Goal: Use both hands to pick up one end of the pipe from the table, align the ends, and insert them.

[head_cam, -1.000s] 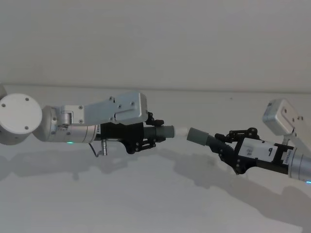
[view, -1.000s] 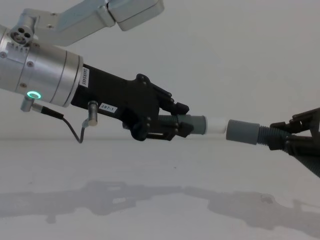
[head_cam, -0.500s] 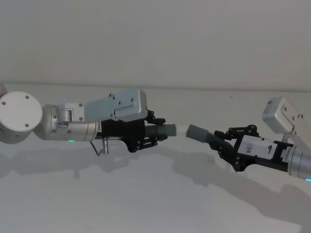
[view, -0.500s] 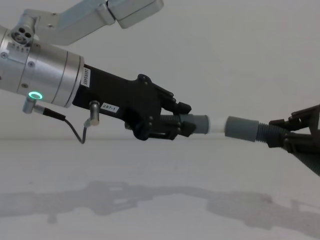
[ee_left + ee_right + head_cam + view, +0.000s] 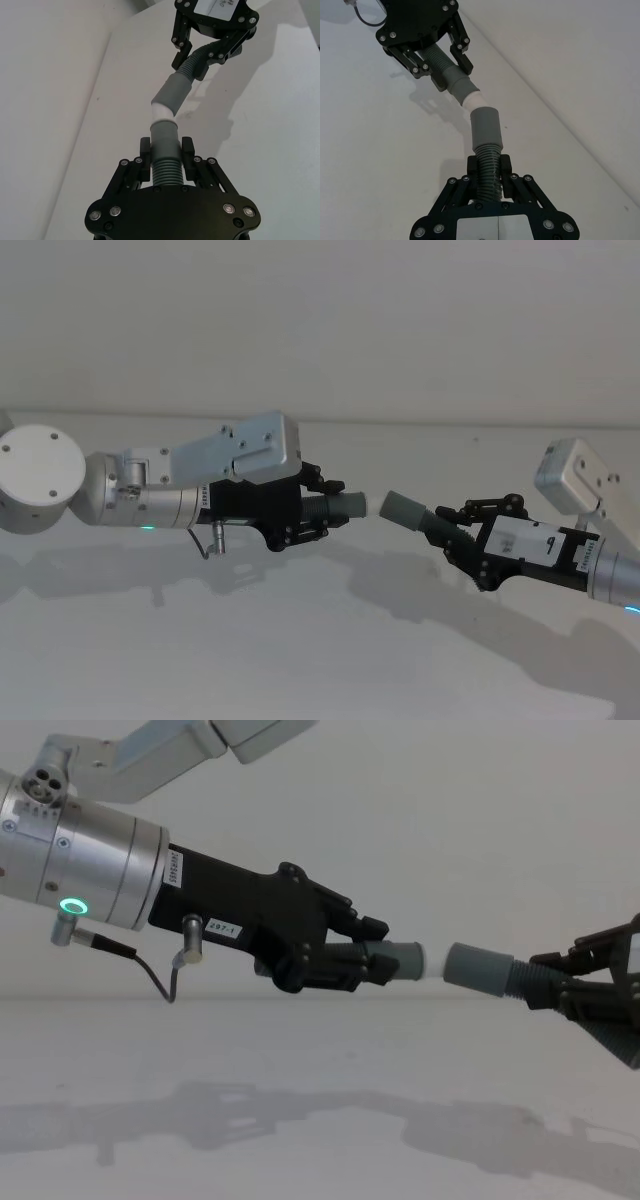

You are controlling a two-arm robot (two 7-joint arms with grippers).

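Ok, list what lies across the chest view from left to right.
Silver wrist with green ring light → left hand → its pipe piece's collar → white tip → right piece's collar → right hand.

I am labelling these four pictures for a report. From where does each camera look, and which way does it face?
Head: high, looking down at both pipe pieces, left pincer, right pincer.
Chest: low, facing forward across the table; both arms.
Left wrist: along its own pincer toward the right one.
Right wrist: the reverse.
All share the two collars, white tip between.

Probably a lab test bench: a bare white table (image 5: 300, 660) against a plain pale wall (image 5: 320, 320).
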